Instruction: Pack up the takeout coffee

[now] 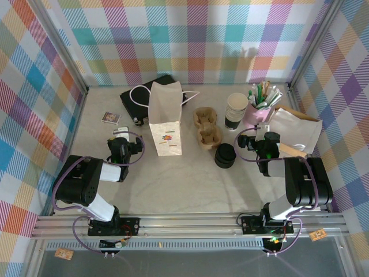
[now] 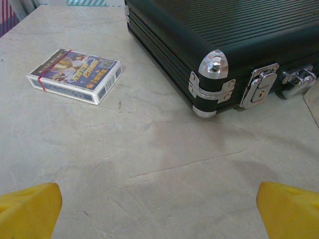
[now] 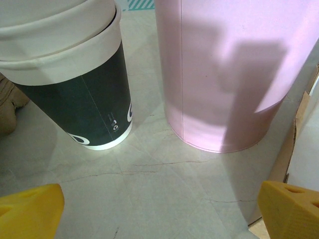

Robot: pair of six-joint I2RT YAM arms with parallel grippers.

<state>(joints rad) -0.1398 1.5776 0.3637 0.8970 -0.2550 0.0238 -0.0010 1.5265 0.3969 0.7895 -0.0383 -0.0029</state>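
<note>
Takeout coffee (image 1: 236, 108) beside pink cup (image 1: 257, 117) of sticks (image 1: 263, 93)

A paper bag (image 1: 165, 118) is stood mid-table (image 1: 173, 190), a black case (image 1: 141, 92) is laid behind it toward the far left corner, a card pack (image 1: 111, 118) is set near the left edge, and a cardboard carrier (image 1: 206, 128), stacked lids (image 1: 225, 156), a pink cup (image 1: 258, 112) and a white pouch (image 1: 297, 131) are ranged toward the right edge.

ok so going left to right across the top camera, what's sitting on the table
card box, paper bag, cardboard cup carrier, takeout coffee cup, pink cup of sticks, white pouch
</note>
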